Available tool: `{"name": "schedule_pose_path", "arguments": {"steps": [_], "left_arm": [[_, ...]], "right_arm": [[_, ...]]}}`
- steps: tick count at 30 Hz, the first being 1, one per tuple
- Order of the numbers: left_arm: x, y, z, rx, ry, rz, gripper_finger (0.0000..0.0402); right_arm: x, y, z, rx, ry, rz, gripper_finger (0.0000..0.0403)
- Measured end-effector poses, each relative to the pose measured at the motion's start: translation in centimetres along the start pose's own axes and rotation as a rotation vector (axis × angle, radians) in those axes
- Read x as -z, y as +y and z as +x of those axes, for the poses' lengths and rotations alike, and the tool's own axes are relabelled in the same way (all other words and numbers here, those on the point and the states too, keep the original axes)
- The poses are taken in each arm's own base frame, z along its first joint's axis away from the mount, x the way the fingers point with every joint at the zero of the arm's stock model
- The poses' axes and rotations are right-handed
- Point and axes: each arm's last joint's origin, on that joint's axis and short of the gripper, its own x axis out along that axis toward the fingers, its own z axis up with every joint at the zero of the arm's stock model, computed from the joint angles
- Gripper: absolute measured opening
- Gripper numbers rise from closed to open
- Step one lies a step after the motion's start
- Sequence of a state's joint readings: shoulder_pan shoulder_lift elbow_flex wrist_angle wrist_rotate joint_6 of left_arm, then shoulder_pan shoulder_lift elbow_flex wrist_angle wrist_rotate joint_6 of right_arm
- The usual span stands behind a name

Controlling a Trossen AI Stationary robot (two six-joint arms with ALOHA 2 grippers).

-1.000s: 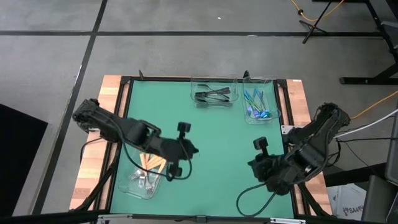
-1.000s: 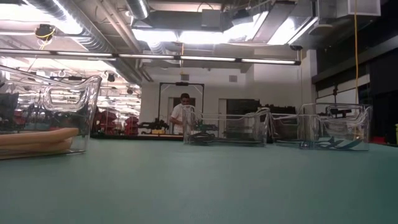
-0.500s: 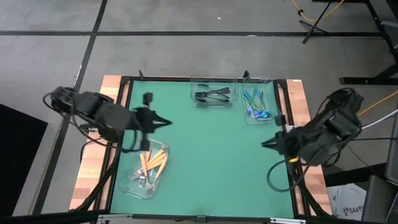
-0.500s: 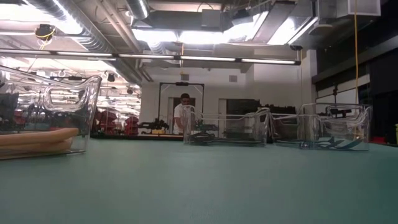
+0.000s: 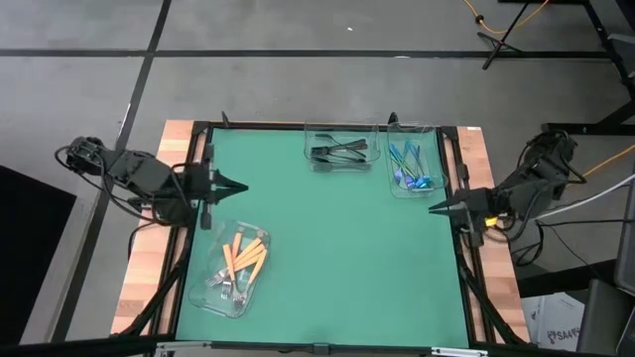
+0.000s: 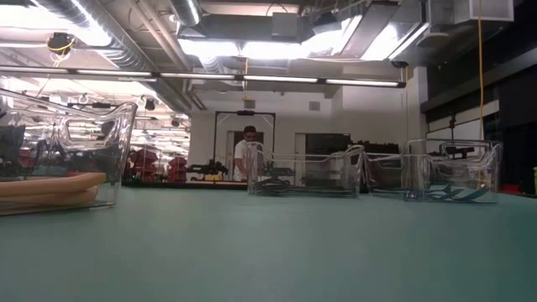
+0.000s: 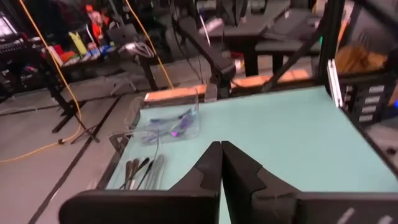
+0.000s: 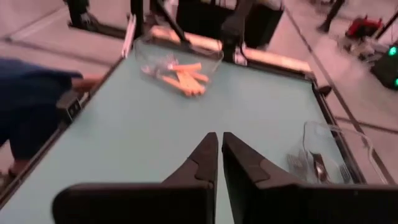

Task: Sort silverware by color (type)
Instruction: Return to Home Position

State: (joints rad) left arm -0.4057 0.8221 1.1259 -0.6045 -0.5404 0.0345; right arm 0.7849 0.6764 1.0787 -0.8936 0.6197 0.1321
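Both arms have been drawn back to the table's (image 5: 337, 258) sides, with the left gripper (image 5: 236, 186) and right gripper (image 5: 435, 208) clenched and empty. Orange forks (image 5: 243, 260) are seen lower left, black forks (image 5: 339, 152) upper centre, blue utensils (image 5: 407, 167) upper right; sorting is judged complete.

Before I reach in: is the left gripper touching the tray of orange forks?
Apart. The high view shows the left gripper up near the table's left side, with bare green mat between it and the tray.

Three clear trays (image 5: 342, 134) on green mat (image 5: 327, 248) — person (image 6: 246, 149) (distant) beyond.
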Motion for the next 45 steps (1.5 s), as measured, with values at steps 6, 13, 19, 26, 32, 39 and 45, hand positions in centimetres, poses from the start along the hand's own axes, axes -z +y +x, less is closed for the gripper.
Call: {"name": "schedule_pose_path", "arguments": {"steps": [6,13,19,26,32,39,45], "left_arm": [[3.9,0.7,-1.3,-0.008,-0.12,-0.07,0.0002],[8.3,1.0,-1.6,-0.074,-0.218,-0.139,0.0002],[11.3,1.0,-0.7,-0.134,-0.26,-0.176,0.0002],[14.1,1.0,0.7,-0.141,-0.27,-0.164,0.0002],[16.2,1.1,1.7,-0.126,-0.373,-0.135,0.0002],[18.9,1.2,2.3,-0.105,-0.412,-0.159,0.0002],[21.1,1.1,2.8,-0.079,-0.423,-0.191,0.0002]], "right_arm": [[4.0,-1.2,-1.0,-0.02,-0.15,0.064,0.0019],[7.7,-2.1,-1.6,-0.035,-0.332,0.125,0.0019],[9.5,-2.3,-1.6,-0.043,-0.474,0.097,0.0019],[11.1,-1.7,-0.7,-0.094,-0.496,0.056,0.0019],[12.1,-0.9,0.5,-0.11,-0.457,0.033,0.0019],[12.6,-0.3,1.5,-0.113,-0.479,0.047,0.0019],[13.1,0.1,2.1,-0.124,-0.467,0.053,0.0019]]}}
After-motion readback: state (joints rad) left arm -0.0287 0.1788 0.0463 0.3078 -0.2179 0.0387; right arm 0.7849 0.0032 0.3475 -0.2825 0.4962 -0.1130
